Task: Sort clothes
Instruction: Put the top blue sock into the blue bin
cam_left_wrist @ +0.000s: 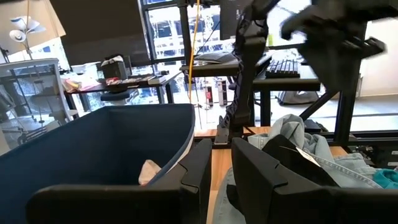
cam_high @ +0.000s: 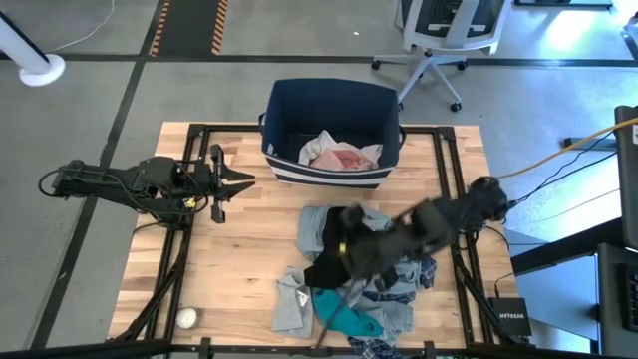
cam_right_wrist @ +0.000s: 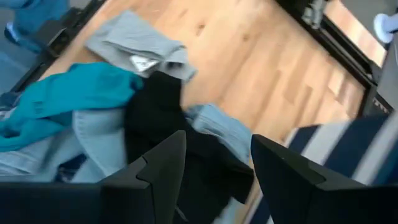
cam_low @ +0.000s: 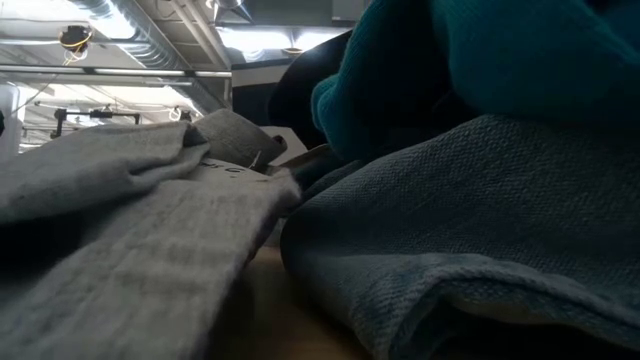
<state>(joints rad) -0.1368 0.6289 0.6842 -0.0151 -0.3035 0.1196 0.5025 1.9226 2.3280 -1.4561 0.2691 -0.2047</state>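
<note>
- Reaching: right gripper (cam_right_wrist: 214, 168), fingers parted and empty, above black garment (cam_right_wrist: 165, 134) at frame centre
- Clothes (cam_high: 359, 279): heaped lower centre; some in bin (cam_high: 334, 120)
- Advice: pinch one layer only
- Left gripper (cam_high: 234, 181): nearly closed, centre left

Grey concrete floor (cam_high: 120, 90), white office chair (cam_high: 434, 40) behind the table.

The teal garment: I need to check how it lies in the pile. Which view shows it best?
The right wrist view: the teal garment lies spread beside black fabric. The high view shows it small at the pile's near edge; the low view, a close fold; the left wrist, a sliver.
</note>
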